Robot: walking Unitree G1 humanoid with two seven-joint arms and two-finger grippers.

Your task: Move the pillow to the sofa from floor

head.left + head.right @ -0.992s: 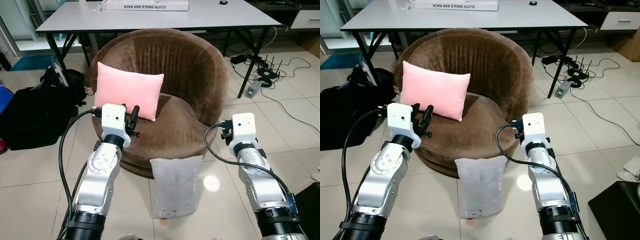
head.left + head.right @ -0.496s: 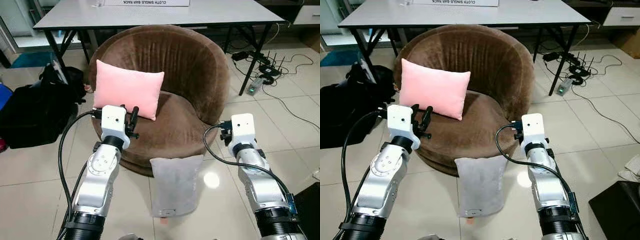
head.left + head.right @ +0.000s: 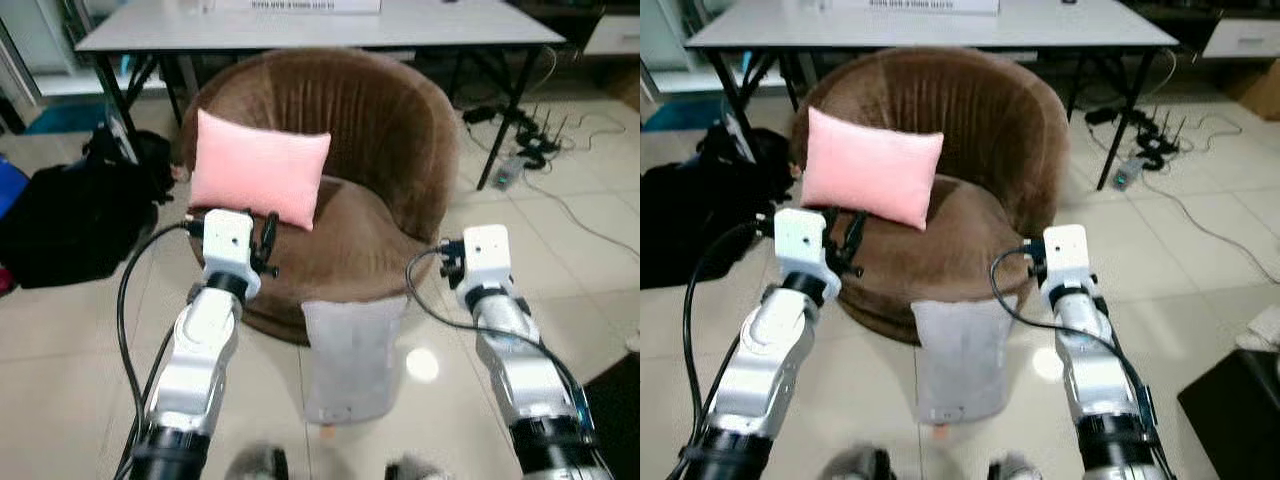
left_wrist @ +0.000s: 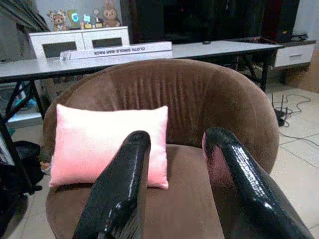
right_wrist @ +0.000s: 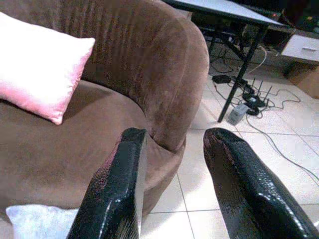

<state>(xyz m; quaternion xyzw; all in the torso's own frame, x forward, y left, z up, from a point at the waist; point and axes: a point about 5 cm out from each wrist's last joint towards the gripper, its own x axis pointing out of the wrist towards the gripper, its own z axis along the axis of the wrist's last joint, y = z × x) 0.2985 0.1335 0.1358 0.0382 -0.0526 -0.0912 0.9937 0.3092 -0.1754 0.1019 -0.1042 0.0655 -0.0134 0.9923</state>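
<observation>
On my left wrist feed the left gripper (image 4: pixel 174 199) has its two black fingers spread with nothing between them, aimed over the seat of the brown round sofa (image 4: pixel 199 104) toward the pink pillow (image 4: pixel 104 142) that leans against the backrest. My right gripper (image 5: pixel 172 199) is likewise parted and empty, its fingers pointing past the sofa's front edge at the tiled floor (image 5: pixel 234 164). From the head camera I see both silver arms raised in front of me, the left one near the sofa's front left rim, the right one beside its right side. Between them, the grey pillow (image 3: pixel 352 355) stands on the floor, its upper edge leaning against the sofa's front; neither gripper touches it. Behind the sofa stands a white table (image 3: pixel 420 22) on black legs. A black bag (image 3: pixel 70 225) sits on the floor to my left, and a tangle of cables with a power strip (image 3: pixel 520 160) lies on the tiles to my right. The head view is somewhat blurred.
</observation>
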